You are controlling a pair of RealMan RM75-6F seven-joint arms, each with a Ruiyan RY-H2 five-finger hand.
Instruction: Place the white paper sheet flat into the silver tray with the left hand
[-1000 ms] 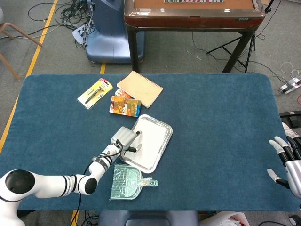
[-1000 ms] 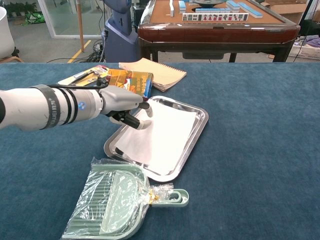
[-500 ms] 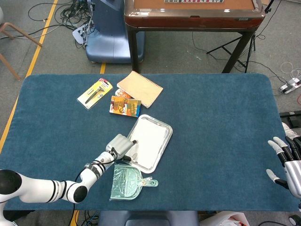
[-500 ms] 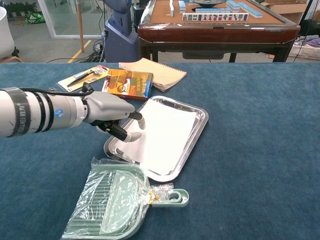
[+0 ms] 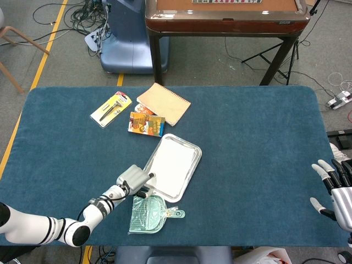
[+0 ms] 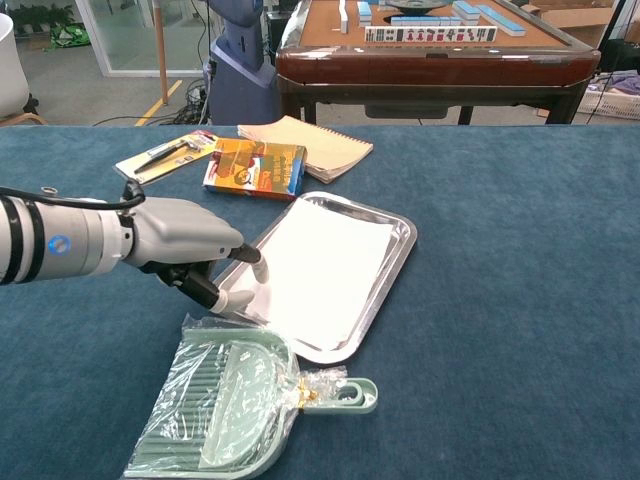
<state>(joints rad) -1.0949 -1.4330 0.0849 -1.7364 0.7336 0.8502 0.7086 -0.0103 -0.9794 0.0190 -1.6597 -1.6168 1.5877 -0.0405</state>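
Note:
The white paper sheet (image 5: 171,164) (image 6: 322,266) lies flat inside the silver tray (image 5: 196,166) (image 6: 402,254) near the middle of the blue table. My left hand (image 5: 133,180) (image 6: 185,250) hovers at the tray's near-left corner with its fingers (image 6: 250,256) apart, one tip reaching over the rim. It holds nothing and is off the sheet. Only the head view shows my right hand (image 5: 335,191), which hovers at the table's far right edge, fingers spread and empty.
A green dustpan in plastic wrap (image 5: 148,213) (image 6: 225,405) lies just in front of the tray and under my left hand. Behind the tray are a colourful box (image 5: 146,124) (image 6: 255,167), a spiral notebook (image 5: 163,103) (image 6: 305,146) and a packaged tool (image 5: 111,108) (image 6: 165,155).
My left hand has drawn back from over the sheet to the tray's near-left corner, toward me. The sheet stays flat in the tray. The right hand has barely moved.

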